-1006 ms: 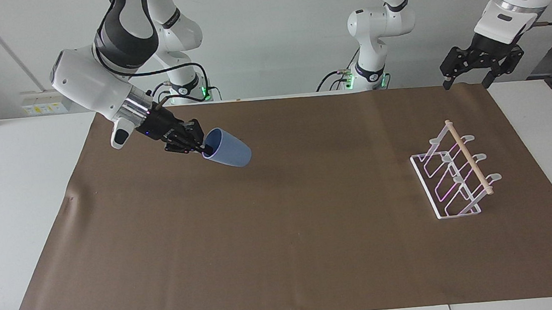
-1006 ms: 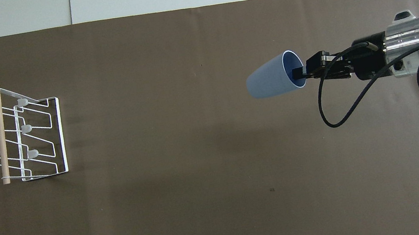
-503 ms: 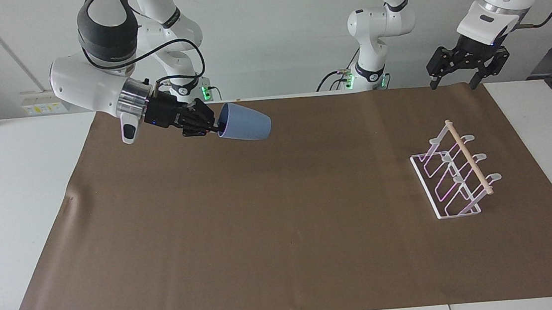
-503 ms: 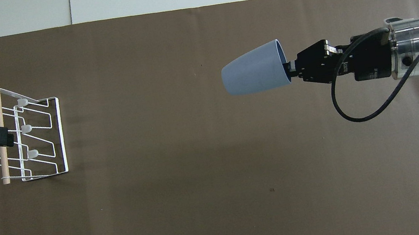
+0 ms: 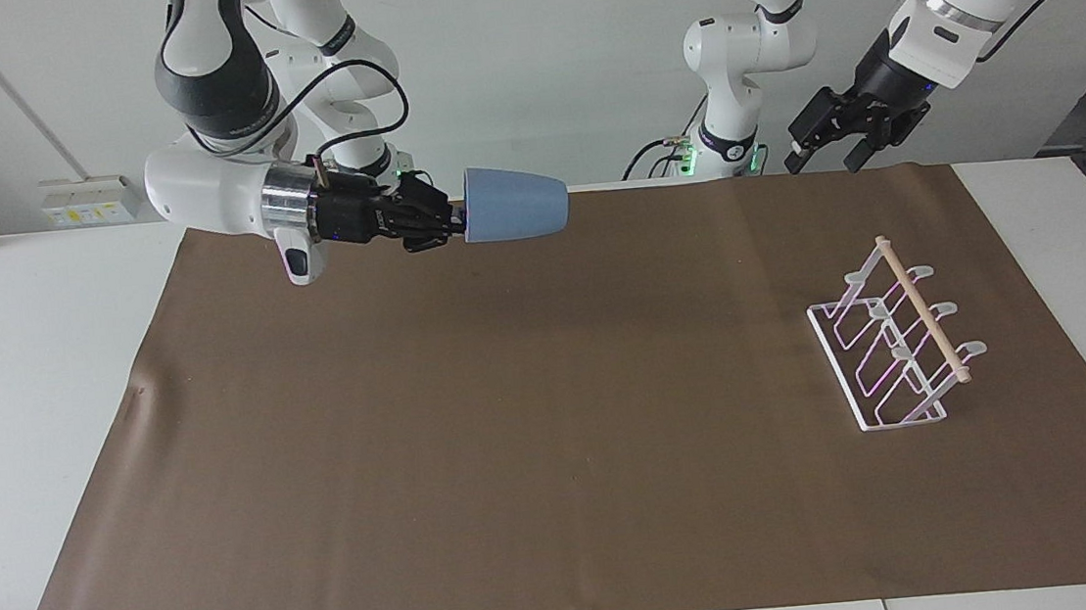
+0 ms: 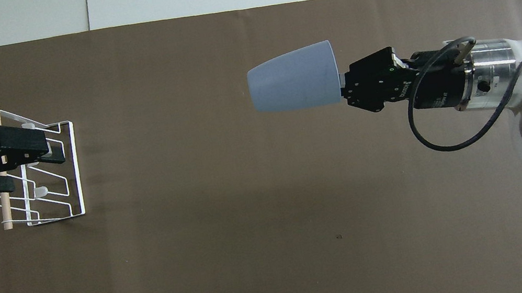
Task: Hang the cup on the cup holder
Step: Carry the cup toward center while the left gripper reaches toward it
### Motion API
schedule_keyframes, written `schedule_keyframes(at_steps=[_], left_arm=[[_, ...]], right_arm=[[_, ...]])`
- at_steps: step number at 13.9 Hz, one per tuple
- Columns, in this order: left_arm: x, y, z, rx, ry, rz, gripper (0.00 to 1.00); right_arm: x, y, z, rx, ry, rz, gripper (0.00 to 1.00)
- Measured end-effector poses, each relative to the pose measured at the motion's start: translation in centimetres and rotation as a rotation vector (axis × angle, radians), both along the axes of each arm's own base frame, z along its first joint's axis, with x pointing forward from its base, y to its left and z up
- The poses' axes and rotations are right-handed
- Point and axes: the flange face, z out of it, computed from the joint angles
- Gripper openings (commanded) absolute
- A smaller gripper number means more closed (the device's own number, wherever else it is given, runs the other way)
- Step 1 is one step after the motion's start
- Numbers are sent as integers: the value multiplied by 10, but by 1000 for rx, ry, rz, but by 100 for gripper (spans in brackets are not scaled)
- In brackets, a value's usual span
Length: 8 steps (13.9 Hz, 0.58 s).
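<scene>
My right gripper is shut on the rim of the light-blue cup. The cup is held sideways high above the brown mat, its base pointing toward the left arm's end. The white wire cup holder with its wooden dowel stands on the mat at the left arm's end. High in the air my left gripper is open and holds nothing; in the overhead view it covers part of the holder.
A brown mat covers most of the white table. A black cable loops off the right wrist.
The right arm has lifted the cup, levelled it and carried it toward the left arm's end. The left gripper has moved inward and now sits over the holder in the overhead view.
</scene>
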Motion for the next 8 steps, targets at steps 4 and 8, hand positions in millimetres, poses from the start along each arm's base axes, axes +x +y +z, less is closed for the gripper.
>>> schedule_keyframes(at_steps=[4,8], left_arm=[[5,-22,9,-137,120,337,100],[10,-50,19,-221,221,635,100]], right_arm=[[-4,6,-17,115,68,-45,0],[-9,29,-21,117,80,-35,0]])
